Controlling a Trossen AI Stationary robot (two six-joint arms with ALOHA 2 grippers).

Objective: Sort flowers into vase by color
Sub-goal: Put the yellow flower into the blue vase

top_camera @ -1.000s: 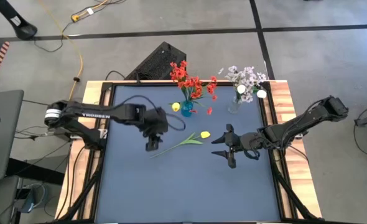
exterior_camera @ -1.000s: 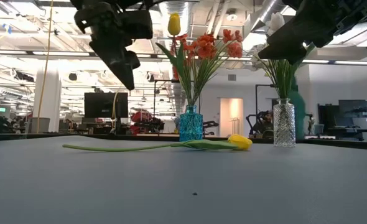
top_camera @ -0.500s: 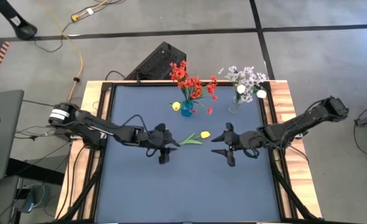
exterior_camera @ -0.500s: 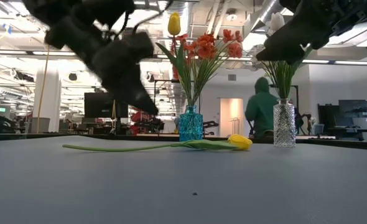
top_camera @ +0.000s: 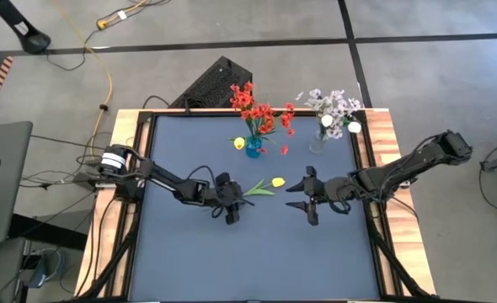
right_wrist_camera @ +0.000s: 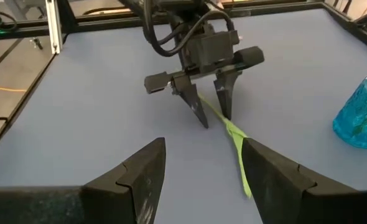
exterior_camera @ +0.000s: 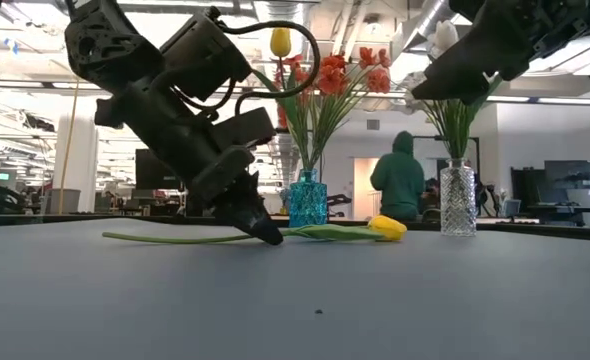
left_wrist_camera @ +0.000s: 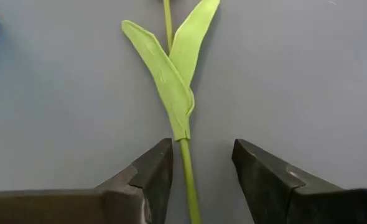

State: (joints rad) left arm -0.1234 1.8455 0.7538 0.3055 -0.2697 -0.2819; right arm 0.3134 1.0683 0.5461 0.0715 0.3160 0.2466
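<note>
Blue-grey matting covers the table (top_camera: 189, 261), framed by a wooden rim. Both dark arms reach inward over it. The left gripper (left_wrist_camera: 202, 171) is down at the mat just left of centre, its fingers (left_wrist_camera: 149, 171) parted to a narrow gap on either side of the green stem, not yet closed on it. The right gripper (right_wrist_camera: 202, 165) hovers at about three o'clock from centre, clear of the mat, jaws apart and empty.

A blue vase (top_camera: 253, 146) at twelve o'clock holds red flowers (top_camera: 253, 109) and one yellow tulip (top_camera: 238, 144). Beside it, towards one o'clock, a clear glass vase (exterior_camera: 456, 199) carries pale lilac sprays (top_camera: 334, 104) and white tulips (top_camera: 327, 121).

Lying flat near centre is the loose yellow tulip (top_camera: 277, 182), blossom pointing towards three o'clock, stem trailing to the left gripper.

Beyond the table, a person in a green hood (exterior_camera: 396, 180) stands.
</note>
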